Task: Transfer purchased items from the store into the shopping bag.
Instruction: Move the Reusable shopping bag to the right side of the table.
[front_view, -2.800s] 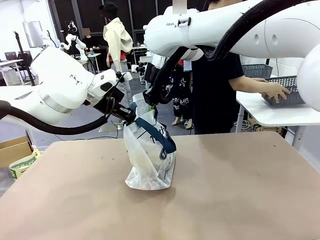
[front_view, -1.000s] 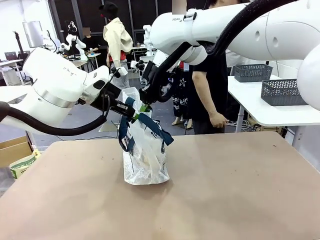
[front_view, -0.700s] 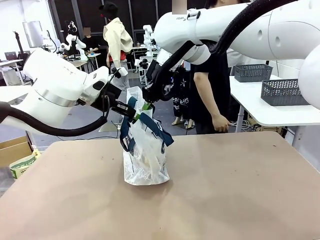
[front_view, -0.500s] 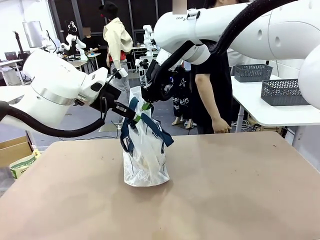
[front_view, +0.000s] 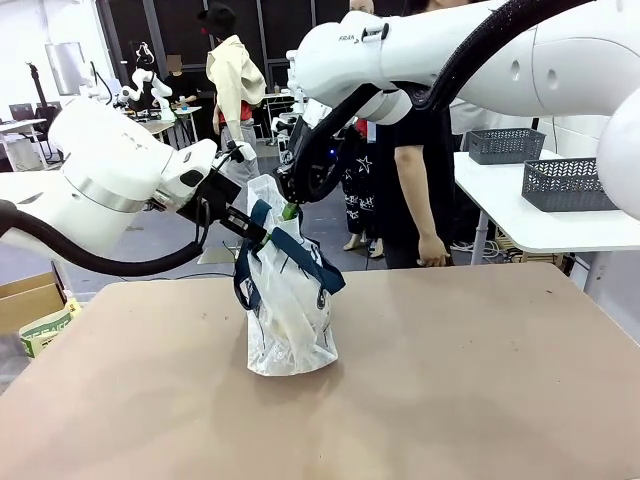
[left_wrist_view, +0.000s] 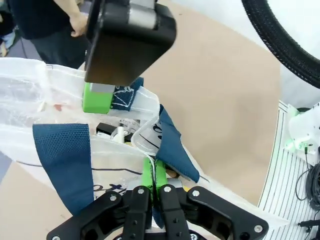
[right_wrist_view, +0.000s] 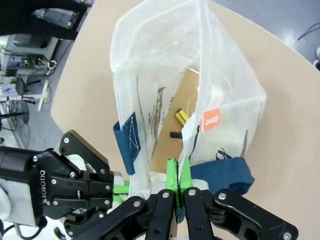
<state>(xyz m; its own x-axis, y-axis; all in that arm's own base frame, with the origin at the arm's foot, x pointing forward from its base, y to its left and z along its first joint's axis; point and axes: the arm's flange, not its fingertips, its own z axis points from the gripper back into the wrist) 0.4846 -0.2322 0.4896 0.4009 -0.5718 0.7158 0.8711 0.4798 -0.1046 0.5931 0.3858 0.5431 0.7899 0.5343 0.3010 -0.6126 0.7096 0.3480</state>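
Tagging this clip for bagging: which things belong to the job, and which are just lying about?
Job: shopping bag, packaged goods inside, left pincer and right pincer shut on its rim.
Lying about: both grey baskets, cardboard box on the floor.

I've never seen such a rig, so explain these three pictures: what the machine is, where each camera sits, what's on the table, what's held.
The machine is a white robot left arm and right arm at a tan table; a person stands at the far side. The wide picture comes from a fixed camera between the arms; the other two come from cameras on each wrist, looking along that arm's green-tipped fingers. On the table stands a see-through white bag with navy straps. The left gripper and right gripper are both shut on its top edge, holding its mouth open. Inside lie a few packages.
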